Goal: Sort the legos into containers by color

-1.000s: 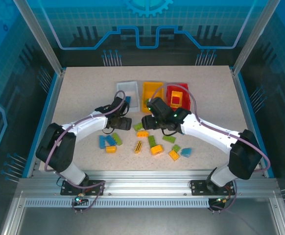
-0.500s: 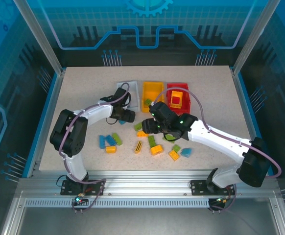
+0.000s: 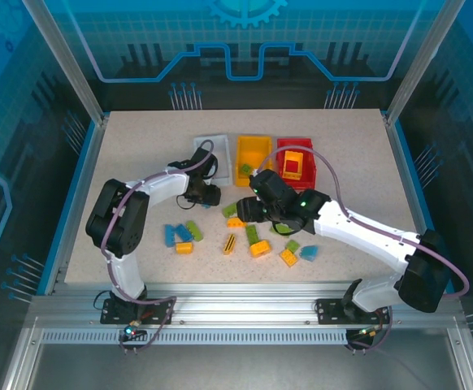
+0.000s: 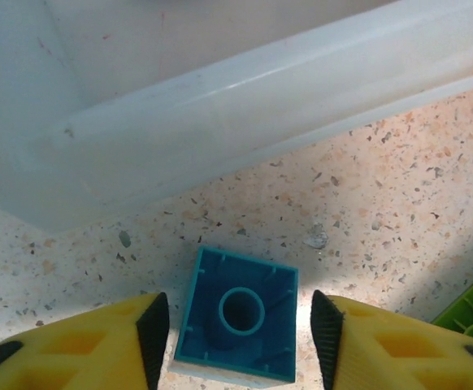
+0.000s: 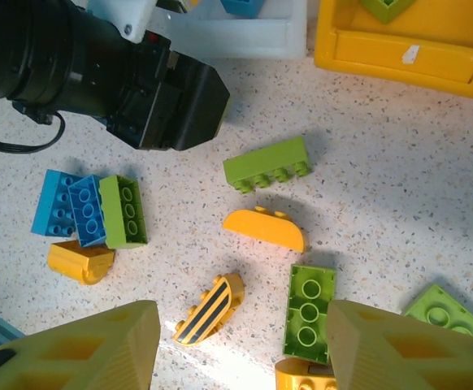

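The table (image 3: 131,162) is pale and speckled, with blue see-through walls around it. At the far side three bins sit in a row: the white bin (image 3: 204,142), the yellow bin (image 3: 254,140) and the red bin (image 3: 308,145). From above, the left arm covers part of the white bin, so its inside is hard to see. The right wrist view cuts that bin off at the top and shows just a bit of a blue piece (image 5: 240,6) in it. A green piece (image 3: 245,169) lies in the yellow bin and an orange piece (image 3: 293,162) in the red bin.

The left gripper (image 3: 206,195) is low on the table, just in front of the white bin. From above it hides what is under it. Its own camera shows a blue brick (image 4: 236,325) lying hollow side up between its yellow fingers (image 4: 74,349). The fingers are very close on both sides, with a thin gap showing, so they are not squeezing it. A green brick (image 4: 472,313) is cut off at the edge.

The right gripper (image 5: 242,333) hangs above the loose bricks (image 3: 257,240), fingers wide apart and holding nothing. Under it lie a striped brick (image 5: 210,309), a curved orange brick (image 5: 265,229) and a long green brick (image 5: 267,162).
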Tool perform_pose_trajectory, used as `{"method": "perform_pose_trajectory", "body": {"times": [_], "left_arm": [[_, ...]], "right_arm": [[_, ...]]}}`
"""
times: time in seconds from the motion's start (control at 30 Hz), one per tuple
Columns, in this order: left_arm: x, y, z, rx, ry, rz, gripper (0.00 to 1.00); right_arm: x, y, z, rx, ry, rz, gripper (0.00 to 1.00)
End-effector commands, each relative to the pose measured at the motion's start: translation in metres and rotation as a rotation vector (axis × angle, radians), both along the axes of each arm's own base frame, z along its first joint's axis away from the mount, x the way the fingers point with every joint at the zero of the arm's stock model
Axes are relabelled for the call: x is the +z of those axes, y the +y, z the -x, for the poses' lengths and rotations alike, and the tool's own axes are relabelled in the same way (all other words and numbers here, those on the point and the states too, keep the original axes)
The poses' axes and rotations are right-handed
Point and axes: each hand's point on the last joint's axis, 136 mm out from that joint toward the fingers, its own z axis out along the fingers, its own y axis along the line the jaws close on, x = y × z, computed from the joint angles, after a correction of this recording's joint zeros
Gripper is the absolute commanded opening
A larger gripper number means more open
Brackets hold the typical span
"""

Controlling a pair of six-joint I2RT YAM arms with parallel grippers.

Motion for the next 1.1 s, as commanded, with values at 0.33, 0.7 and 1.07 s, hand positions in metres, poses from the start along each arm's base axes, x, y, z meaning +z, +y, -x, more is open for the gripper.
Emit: {"method": "perform_pose_trajectory", "body": {"times": [0.33,0.7,1.07], "left_arm": [[0.027,-0.003,0.006,0.069,-0.081,-0.061,0.32],[0.119,-0.015,-0.045,0.119,-0.239,0.035,0.33],[0.081,-0.021,-0.105,0.180,-0.171,0.085,0.49]], "right_arm": [[0.004,-0.014,-0.002,-0.039,-0.014,-0.021,0.58],[0.019,-0.033,-0.027,-0.089,-0.055,-0.041,0.58],[0.016,-0.035,-0.035,-0.098,-0.044,-0.031,0.58]]}}
